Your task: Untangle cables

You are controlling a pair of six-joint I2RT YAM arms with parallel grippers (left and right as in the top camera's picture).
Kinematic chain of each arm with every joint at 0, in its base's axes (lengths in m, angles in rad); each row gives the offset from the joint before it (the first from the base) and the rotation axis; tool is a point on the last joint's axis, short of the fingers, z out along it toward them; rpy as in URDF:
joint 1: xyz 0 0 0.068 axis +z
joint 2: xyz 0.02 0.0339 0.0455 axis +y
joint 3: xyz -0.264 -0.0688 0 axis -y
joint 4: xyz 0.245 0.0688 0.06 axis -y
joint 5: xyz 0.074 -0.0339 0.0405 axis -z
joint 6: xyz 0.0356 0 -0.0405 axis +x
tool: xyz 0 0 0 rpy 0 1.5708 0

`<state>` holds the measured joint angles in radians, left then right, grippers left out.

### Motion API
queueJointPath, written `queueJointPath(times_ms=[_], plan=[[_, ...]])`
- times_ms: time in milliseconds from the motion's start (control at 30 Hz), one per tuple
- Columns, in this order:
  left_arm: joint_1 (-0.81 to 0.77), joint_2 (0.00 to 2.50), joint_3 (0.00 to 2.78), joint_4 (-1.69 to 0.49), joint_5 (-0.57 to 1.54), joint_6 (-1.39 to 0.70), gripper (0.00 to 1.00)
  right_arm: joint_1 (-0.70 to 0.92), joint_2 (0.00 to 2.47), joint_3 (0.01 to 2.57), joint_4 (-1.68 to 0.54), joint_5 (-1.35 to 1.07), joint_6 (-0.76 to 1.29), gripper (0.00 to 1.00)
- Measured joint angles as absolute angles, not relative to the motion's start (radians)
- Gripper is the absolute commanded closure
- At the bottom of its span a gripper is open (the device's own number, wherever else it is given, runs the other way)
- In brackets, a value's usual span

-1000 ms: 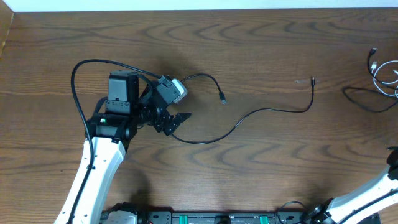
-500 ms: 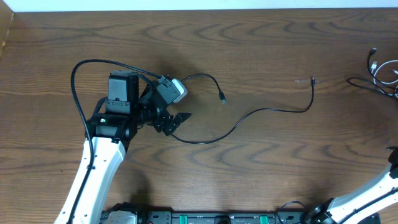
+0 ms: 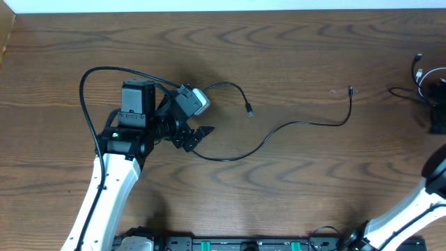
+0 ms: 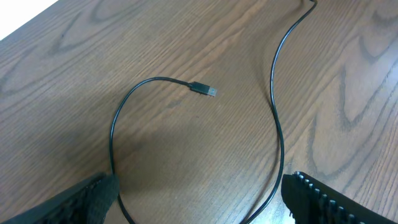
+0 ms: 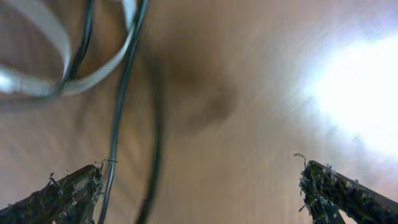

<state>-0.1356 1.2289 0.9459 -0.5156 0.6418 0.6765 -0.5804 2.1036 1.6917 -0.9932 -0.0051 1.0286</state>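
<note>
black cable [image 4: 272, 87] looped, just ahead of left tool [image 4: 199, 185]

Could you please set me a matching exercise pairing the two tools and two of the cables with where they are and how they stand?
Things:
1. left tool
2. right tool
3. white cable
4. long black cable

Places or states:
A. strung alone across the middle of the table
B. open, at the table's right edge
C. looped at the far right edge
D. open, left of centre

Pairs: 1-D, 2-B, 3-C, 4-A
</note>
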Motion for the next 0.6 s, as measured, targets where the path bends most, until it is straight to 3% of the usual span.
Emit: queueJointPath(times_ms=[300, 600], plan=[[-0.136, 1.229, 0.946, -0.516, 0.61, 0.677, 0.11, -0.305, 2.104, 1.692, -0.959, 0.048, 0.936, 0.01], [-0.136, 1.229, 0.946, -0.541, 0.595, 0.677, 0.11, -0.033, 2.104, 1.692, -0.97, 0.272, 0.606, 0.01]])
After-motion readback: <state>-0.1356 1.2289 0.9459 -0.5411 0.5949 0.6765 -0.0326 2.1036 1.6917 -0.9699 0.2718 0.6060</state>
